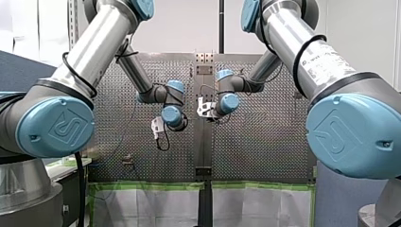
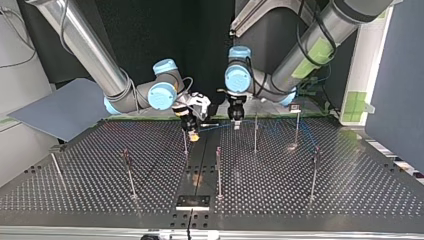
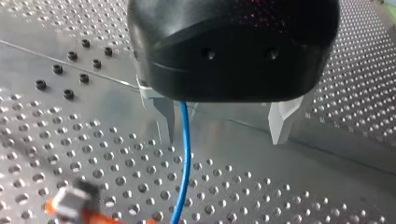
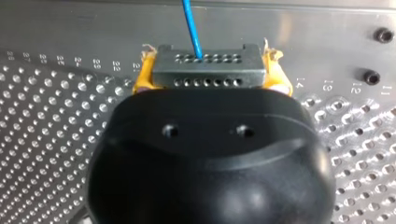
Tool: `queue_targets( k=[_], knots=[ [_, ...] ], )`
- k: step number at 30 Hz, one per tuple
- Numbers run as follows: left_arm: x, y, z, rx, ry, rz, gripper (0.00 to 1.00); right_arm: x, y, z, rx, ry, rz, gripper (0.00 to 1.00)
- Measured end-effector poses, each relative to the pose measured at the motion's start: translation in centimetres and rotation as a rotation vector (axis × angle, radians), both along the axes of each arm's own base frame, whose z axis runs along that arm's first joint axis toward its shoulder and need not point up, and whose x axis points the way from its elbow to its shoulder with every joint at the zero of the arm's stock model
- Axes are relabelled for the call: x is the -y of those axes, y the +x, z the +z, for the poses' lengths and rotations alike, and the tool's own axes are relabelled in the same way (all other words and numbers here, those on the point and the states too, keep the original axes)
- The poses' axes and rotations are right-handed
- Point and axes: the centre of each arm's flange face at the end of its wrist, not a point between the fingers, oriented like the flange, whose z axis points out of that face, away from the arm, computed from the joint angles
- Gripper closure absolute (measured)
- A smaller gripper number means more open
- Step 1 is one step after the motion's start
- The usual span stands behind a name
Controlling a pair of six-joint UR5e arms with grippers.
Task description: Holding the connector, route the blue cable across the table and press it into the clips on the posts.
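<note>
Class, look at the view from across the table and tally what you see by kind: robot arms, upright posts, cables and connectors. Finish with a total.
robot arms: 2, my left arm and my right arm
posts: 7, as far as I can make out
blue cable: 1
connector: 1
total: 11

Two arms: my left arm (image 1: 94, 52), my right arm (image 1: 302, 42). Two grippers: left gripper (image 2: 235, 122), right gripper (image 2: 192, 132). One blue cable (image 3: 186, 154). One connector (image 4: 208, 70). Seven posts (image 2: 218, 170) on one perforated table (image 2: 350, 190).
</note>
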Motion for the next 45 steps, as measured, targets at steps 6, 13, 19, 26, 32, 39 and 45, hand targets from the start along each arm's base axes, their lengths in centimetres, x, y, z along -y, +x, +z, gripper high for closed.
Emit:
queue_targets(
  k=[6, 13, 19, 26, 32, 39, 45],
  knots=[
    [0.2, 1.4, 1.0, 0.022, -0.006, 0.016, 0.0, 0.1, -0.1, 0.0, 0.0, 0.0, -0.002, 1.0],
    [0.2, 1.3, 1.1, 0.017, 0.006, 0.036, 0.09, 0.3, -0.2, 0.0, 0.0, 0.0, -0.005, 1.0],
    [0.1, 1.0, 1.1, 0.013, 0.04, 0.065, 0.78, 0.3, -0.3, 0.0, 0.0, 0.0, -0.006, 1.0],
    [0.5, 0.7, 1.1, 0.014, 0.038, 0.071, 1.0, 0.4, -0.4, 0.0, 0.0, 0.0, -0.007, 1.0],
    [1.0, 0.1, 1.4, 0.003, 0.035, 0.066, 1.0, 0.4, -0.4, 0.0, -0.001, -0.001, -0.007, 1.0],
    [0.9, -0.7, 3.5, 0.006, 0.038, 0.094, 1.0, 0.4, -0.4, 0.7, -0.001, -0.003, -0.007, 1.0],
    [0.3, -1.8, 5.9, 0.013, 0.041, 0.123, 1.0, 0.2, -0.8, 3.8, 0.019, -0.021, -0.011, 1.0]
  ],
)
